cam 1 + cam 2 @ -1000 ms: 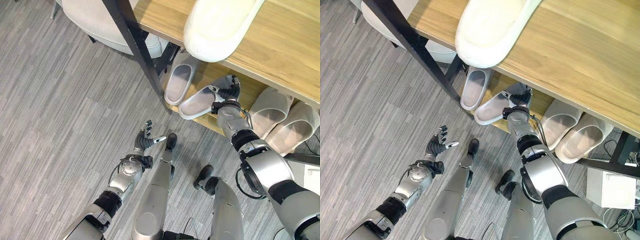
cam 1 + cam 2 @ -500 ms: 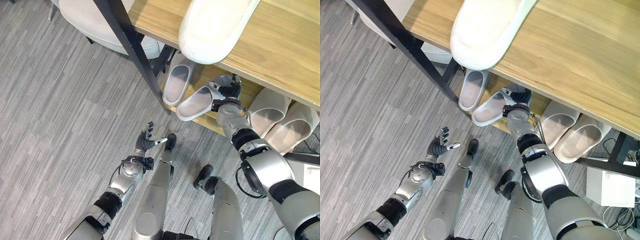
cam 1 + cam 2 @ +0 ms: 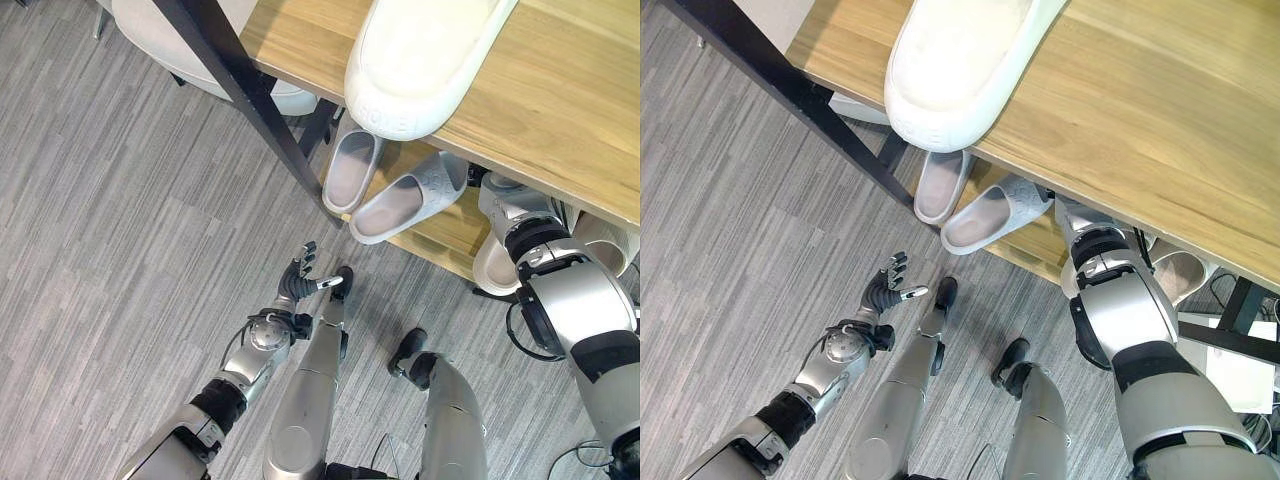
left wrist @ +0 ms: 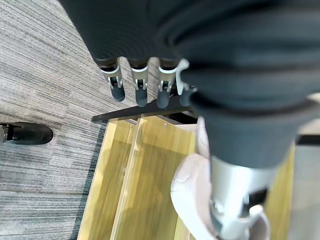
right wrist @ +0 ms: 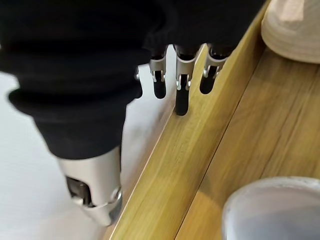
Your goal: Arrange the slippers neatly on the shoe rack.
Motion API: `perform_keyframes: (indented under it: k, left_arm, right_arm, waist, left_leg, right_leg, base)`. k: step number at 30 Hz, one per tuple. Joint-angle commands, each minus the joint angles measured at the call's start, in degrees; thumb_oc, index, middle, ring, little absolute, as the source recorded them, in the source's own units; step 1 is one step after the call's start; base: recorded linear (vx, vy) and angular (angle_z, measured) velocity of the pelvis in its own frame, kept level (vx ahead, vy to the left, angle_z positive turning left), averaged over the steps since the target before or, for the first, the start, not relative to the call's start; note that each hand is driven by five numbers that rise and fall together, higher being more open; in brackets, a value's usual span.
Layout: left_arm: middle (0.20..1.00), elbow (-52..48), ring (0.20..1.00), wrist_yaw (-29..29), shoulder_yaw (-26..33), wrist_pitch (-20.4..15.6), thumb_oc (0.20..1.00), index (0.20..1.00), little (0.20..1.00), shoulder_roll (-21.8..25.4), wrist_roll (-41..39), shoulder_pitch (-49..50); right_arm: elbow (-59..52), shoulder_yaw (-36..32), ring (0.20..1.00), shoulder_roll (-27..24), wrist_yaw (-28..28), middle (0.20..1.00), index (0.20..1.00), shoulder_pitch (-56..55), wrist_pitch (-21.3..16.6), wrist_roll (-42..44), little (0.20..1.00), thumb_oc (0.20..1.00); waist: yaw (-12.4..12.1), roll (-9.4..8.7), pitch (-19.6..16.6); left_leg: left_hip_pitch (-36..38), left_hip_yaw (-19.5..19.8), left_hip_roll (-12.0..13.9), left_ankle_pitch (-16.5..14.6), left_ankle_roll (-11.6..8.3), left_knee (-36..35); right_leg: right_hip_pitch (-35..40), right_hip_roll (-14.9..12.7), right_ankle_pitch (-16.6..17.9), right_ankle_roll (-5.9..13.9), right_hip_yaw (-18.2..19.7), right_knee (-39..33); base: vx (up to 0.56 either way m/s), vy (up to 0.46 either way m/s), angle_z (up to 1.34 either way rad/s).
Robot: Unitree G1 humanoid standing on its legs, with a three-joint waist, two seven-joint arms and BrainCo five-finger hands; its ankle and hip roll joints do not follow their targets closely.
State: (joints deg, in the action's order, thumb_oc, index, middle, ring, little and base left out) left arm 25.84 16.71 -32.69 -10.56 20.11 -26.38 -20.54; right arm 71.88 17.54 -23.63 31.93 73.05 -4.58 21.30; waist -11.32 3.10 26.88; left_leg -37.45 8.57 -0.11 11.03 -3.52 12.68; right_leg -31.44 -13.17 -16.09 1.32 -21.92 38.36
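A large white slipper (image 3: 420,60) lies on the wooden top shelf (image 3: 560,110) of the shoe rack. On the lower shelf (image 3: 445,232) a grey slipper (image 3: 352,170) stands straight, and a second grey slipper (image 3: 405,198) lies slanted beside it, its toe under the top shelf. Two pale slippers (image 3: 495,265) (image 3: 605,235) sit further right. My right arm reaches under the top shelf. In the right wrist view my right hand (image 5: 181,95) has straight fingers over the shelf edge and holds nothing. My left hand (image 3: 298,285) hovers open above the floor.
A black rack leg (image 3: 250,100) slants down to the grey carpet. A pale seat (image 3: 170,40) stands behind it at the far left. A white box (image 3: 1240,375) sits on the floor at the right.
My right hand has moved away from the slanted grey slipper and moved right, under the top shelf. The slipper now lies untouched on the lower shelf. The camera has shifted slightly.
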Motion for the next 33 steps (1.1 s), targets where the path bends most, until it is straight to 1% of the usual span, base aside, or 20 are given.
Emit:
perform_keyframes:
  k: [1, 3, 5, 6, 7, 8, 11, 14, 15, 16, 18, 22, 24, 25, 26, 27, 28, 30, 31, 33]
  left_arm:
    - [1.000, 1.8, 1.000, 0.6, 0.6, -1.7, 1.000, 1.000, 1.000, -1.0, -0.8, -1.4]
    - [1.000, 2.9, 1.000, 1.5, 1.1, -1.4, 1.000, 1.000, 1.000, -1.6, -0.6, -1.7]
    - [1.000, 2.5, 1.000, 2.0, 1.8, -1.3, 1.000, 1.000, 1.000, -1.5, -0.5, -1.2]
    - [1.000, 2.3, 1.000, 2.1, 1.9, -1.2, 1.000, 1.000, 1.000, -1.4, -0.5, -1.1]
    - [1.000, 2.5, 1.000, 2.5, 2.5, -1.0, 1.000, 1.000, 1.000, -1.6, 0.0, -0.9]
    - [1.000, 2.5, 1.000, 2.5, 2.5, -1.0, 1.000, 1.000, 1.000, -1.6, 0.0, -0.9]
    - [1.000, 3.3, 1.000, 3.4, 3.9, -0.1, 1.000, 1.000, 1.000, -2.5, 1.5, -0.1]
    - [1.000, 3.5, 1.000, 3.9, 4.4, 0.1, 1.000, 1.000, 1.000, -3.0, 2.1, 0.4]
    - [1.000, 3.7, 1.000, 4.1, 4.8, 0.4, 1.000, 1.000, 1.000, -3.3, 2.7, 0.8]
    - [1.000, 3.7, 1.000, 4.1, 4.8, 0.4, 1.000, 1.000, 1.000, -3.3, 2.7, 0.8]
    - [1.000, 3.6, 1.000, 4.4, 5.1, 0.7, 1.000, 1.000, 1.000, -3.4, 3.3, 1.2]
    - [1.000, 3.5, 1.000, 5.0, 5.1, 0.8, 1.000, 1.000, 1.000, -3.7, 3.4, 1.3]
    - [1.000, 3.4, 1.000, 5.5, 4.9, 0.7, 1.000, 1.000, 1.000, -3.7, 3.7, 1.3]
    - [1.000, 3.3, 1.000, 5.9, 4.7, 0.7, 1.000, 1.000, 1.000, -3.6, 3.5, 1.0]
    - [1.000, 3.4, 1.000, 6.0, 4.6, 0.8, 1.000, 1.000, 1.000, -3.5, 3.4, 0.9]
    - [1.000, 3.3, 1.000, 6.1, 4.4, 0.9, 1.000, 1.000, 1.000, -3.3, 3.0, 0.6]
    - [1.000, 3.3, 1.000, 6.1, 4.4, 0.9, 1.000, 1.000, 1.000, -3.3, 3.0, 0.6]
    - [1.000, 3.1, 1.000, 5.6, 3.6, 0.7, 1.000, 1.000, 1.000, -2.7, 2.2, 0.4]
    - [1.000, 2.6, 1.000, 5.2, 3.1, 0.5, 1.000, 1.000, 1.000, -2.1, 1.5, 0.4]
    - [1.000, 2.7, 1.000, 5.2, 2.5, 0.8, 1.000, 1.000, 1.000, -2.0, 0.7, -0.1]
  right_arm:
    - [-10.1, 2.0, 1.000, 0.2, 1.7, 1.000, 1.000, 0.5, -4.0, -2.5, 1.000, 1.000]
    - [-15.5, 1.3, 1.000, 3.7, 2.2, 1.000, 1.000, -2.7, -4.8, -1.9, 1.000, 1.000]
    - [-22.1, 0.9, 1.000, 5.7, 2.3, 1.000, 1.000, -6.9, -5.2, -2.9, 1.000, 1.000]
    - [-23.6, 0.8, 1.000, 5.8, 2.3, 1.000, 1.000, -7.9, -5.1, -3.4, 1.000, 1.000]
    - [-27.7, 0.4, 1.000, 6.7, 2.6, 1.000, 1.000, -10.7, -5.4, -4.0, 1.000, 1.000]
    - [-27.8, 0.4, 1.000, 6.7, 2.7, 1.000, 1.000, -10.8, -5.4, -4.0, 1.000, 1.000]
    - [-41.8, -0.3, 1.000, 8.7, 3.1, 1.000, 1.000, -21.7, -5.4, -8.6, 1.000, 1.000]
    - [-47.6, -0.6, 1.000, 9.6, 2.9, 1.000, 1.000, -27.6, -5.2, -10.9, 1.000, 1.000]
    - [-51.5, 0.0, 1.000, 10.3, 1.9, 1.000, 1.000, -31.6, -5.1, -12.1, 1.000, 1.000]
    - [-51.6, 0.0, 1.000, 10.3, 1.9, 1.000, 1.000, -31.7, -5.0, -12.1, 1.000, 1.000]
    - [-54.2, 0.7, 1.000, 11.6, 0.3, 1.000, 1.000, -36.5, -5.7, -10.8, 1.000, 1.000]
    - [-53.8, 2.3, 1.000, 14.2, -0.8, 1.000, 1.000, -41.2, -5.4, -9.2, 1.000, 1.000]
    - [-50.8, 2.0, 1.000, 16.4, 0.3, 1.000, 1.000, -42.4, -6.2, -6.1, 1.000, 1.000]
    - [-48.7, 2.0, 1.000, 17.9, 0.2, 1.000, 1.000, -41.9, -7.0, -1.9, 1.000, 1.000]
    - [-47.5, 1.8, 1.000, 18.4, 0.4, 1.000, 1.000, -41.4, -7.4, 0.0, 1.000, 1.000]
    - [-43.4, 1.2, 1.000, 19.8, 0.1, 1.000, 1.000, -39.2, -8.5, 6.3, 1.000, 1.000]
    - [-43.3, 1.2, 1.000, 19.8, 0.1, 1.000, 1.000, -39.1, -8.5, 6.4, 1.000, 1.000]
    - [-38.4, -0.5, 1.000, 20.8, 0.0, 1.000, 1.000, -33.7, -9.8, 12.0, 1.000, 1.000]
    - [-34.8, -2.3, 1.000, 20.9, 1.1, 1.000, 1.000, -27.9, -10.1, 14.2, 1.000, 1.000]
    - [-31.4, -4.0, 1.000, 21.1, 2.8, 1.000, 1.000, -22.6, -10.5, 16.7, 1.000, 1.000]
  waist:
    - [0.2, -2.20, 0.5]
    - [1.1, -2.78, 0.1]
    - [2.0, -3.16, -0.4]
    - [2.2, -3.22, -0.4]
    - [2.5, -3.39, -0.5]
    - [2.5, -3.39, -0.5]
    - [4.0, -4.17, -0.6]
    - [4.7, -4.33, -0.8]
    - [5.1, -4.65, -0.8]
    - [5.1, -4.64, -0.9]
    - [5.5, -4.82, -1.0]
    - [5.8, -5.01, -1.0]
    - [5.9, -4.89, -1.0]
    - [5.7, -4.78, -0.7]
    - [5.5, -4.74, -0.6]
    - [5.0, -4.47, -0.3]
    - [5.0, -4.47, -0.2]
    - [4.0, -4.03, 0.2]
    - [2.9, -3.54, 0.4]
    - [2.0, -3.47, 0.8]
  left_leg:
    - [2.4, -2.6, -0.3, -11.5, 0.36, 7.0]
    - [3.3, -2.9, 0.0, -11.5, 0.18, 6.4]
    - [4.3, -3.4, 0.1, -11.6, 0.08, 5.9]
    - [4.4, -3.4, 0.2, -11.6, 0.05, 5.9]
    - [4.7, -3.5, 0.4, -11.6, 0.00, 5.7]
    - [4.8, -3.5, 0.4, -11.6, 0.00, 5.7]
    - [5.9, -4.1, 0.7, -11.8, 0.09, 5.5]
    - [6.3, -4.2, 0.8, -11.8, 0.15, 5.3]
    - [6.5, -4.4, 0.9, -11.9, 0.17, 5.4]
    - [6.5, -4.4, 0.9, -11.9, 0.17, 5.4]
    - [7.0, -4.6, 1.1, -11.7, 0.20, 5.1]
    - [7.2, -4.7, 1.2, -11.6, 0.10, 5.0]
    - [7.0, -4.7, 1.1, -11.5, 0.21, 4.8]
    - [6.7, -4.8, 0.9, -11.5, 0.28, 4.9]
    - [6.7, -4.7, 0.9, -11.5, 0.29, 5.0]
    - [6.5, -4.7, 0.8, -11.6, 0.36, 5.1]
    - [6.5, -4.7, 0.8, -11.6, 0.36, 5.2]
    - [6.4, -4.5, 0.6, -11.8, 0.48, 5.5]
    - [6.1, -4.5, 0.4, -12.0, 0.61, 5.6]
    - [5.8, -4.5, 0.3, -12.1, 0.75, 5.8]
  right_leg:
    - [2.1, -0.2, 10.9, 5.83, 4.0, -13.8]
    - [3.0, -0.1, 11.0, 5.77, 4.1, -14.5]
    - [3.8, 0.1, 11.2, 5.79, 4.3, -15.3]
    - [4.0, 0.1, 11.3, 5.79, 4.3, -15.4]
    - [4.2, 0.1, 11.4, 5.82, 4.3, -15.5]
    - [4.2, 0.1, 11.4, 5.82, 4.3, -15.5]
    - [5.0, 0.3, 11.6, 5.97, 4.9, -15.9]
    - [5.2, 0.2, 11.7, 6.01, 5.0, -16.0]
    - [5.4, 0.3, 11.8, 6.04, 5.1, -16.2]
    - [5.4, 0.3, 11.8, 6.04, 5.1, -16.2]
    - [5.7, 0.3, 12.0, 6.11, 5.1, -16.4]
    - [6.3, 0.1, 12.4, 6.24, 5.0, -17.0]
    - [6.2, -0.1, 12.7, 6.41, 4.9, -17.1]
    - [6.0, -0.1, 12.8, 6.44, 4.9, -17.1]
    - [6.0, -0.2, 12.8, 6.46, 4.9, -17.1]
    - [6.1, -0.3, 13.0, 6.49, 4.7, -17.1]
    - [6.1, -0.3, 12.9, 6.49, 4.7, -17.1]
    - [6.1, -0.5, 12.9, 6.54, 4.5, -16.8]
    - [5.8, -0.5, 12.8, 6.62, 4.3, -16.4]
    - [5.7, -0.5, 12.8, 6.67, 4.2, -16.4]
  base:
    - [0.03, 0.013, 0.03]
    - [0.03, 0.013, -0.13]
    - [0.02, 0.019, -0.12]
    - [0.01, 0.017, -0.13]
    - [0.00, 0.004, -0.15]
    - [0.01, 0.006, -0.13]
    - [0.01, 0.004, -0.05]
    - [0.00, 0.003, -0.15]
    - [0.00, 0.001, -0.09]
    - [0.00, 0.004, -0.04]
    - [-0.01, 0.006, -0.08]
    - [0.00, 0.000, -0.02]
    - [0.00, 0.000, 0.00]
    - [0.00, 0.000, 0.00]
    - [0.00, 0.000, 0.00]
    - [0.00, 0.000, 0.00]
    - [0.01, -0.009, 0.03]
    - [0.03, -0.008, 0.09]
    - [0.04, -0.003, 0.10]
    - [0.04, -0.003, 0.14]
